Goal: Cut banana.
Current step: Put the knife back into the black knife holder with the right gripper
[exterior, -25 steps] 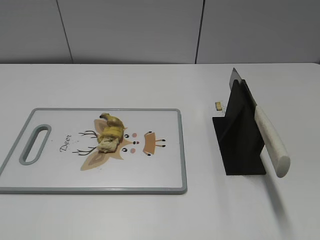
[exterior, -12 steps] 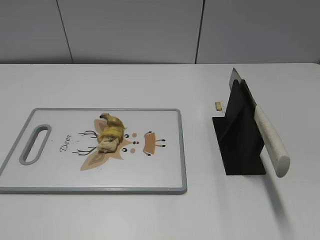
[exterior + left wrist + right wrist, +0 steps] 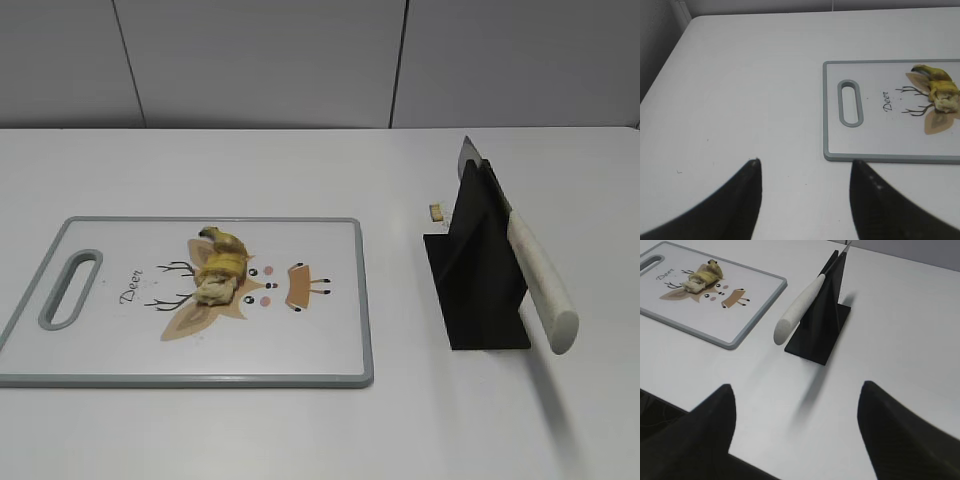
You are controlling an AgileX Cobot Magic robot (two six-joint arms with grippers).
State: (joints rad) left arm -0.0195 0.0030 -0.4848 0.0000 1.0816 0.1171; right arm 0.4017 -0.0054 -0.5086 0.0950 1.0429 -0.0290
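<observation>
A short piece of banana (image 3: 220,267) in yellow peel lies on a white cutting board (image 3: 300,350) with a grey rim and a deer print. It also shows in the left wrist view (image 3: 942,91) and the right wrist view (image 3: 701,277). A knife with a white handle (image 3: 540,285) rests blade-up in a black stand (image 3: 480,290), right of the board. My left gripper (image 3: 805,162) is open and empty over bare table, left of the board's handle slot (image 3: 850,102). My right gripper (image 3: 797,387) is open and empty, near the table's front edge, short of the knife handle (image 3: 797,315). Neither gripper shows in the exterior view.
A tiny pale scrap (image 3: 437,211) lies on the table behind the stand. The table is white, with a grey wall behind. The table's near edge shows in the right wrist view (image 3: 670,400).
</observation>
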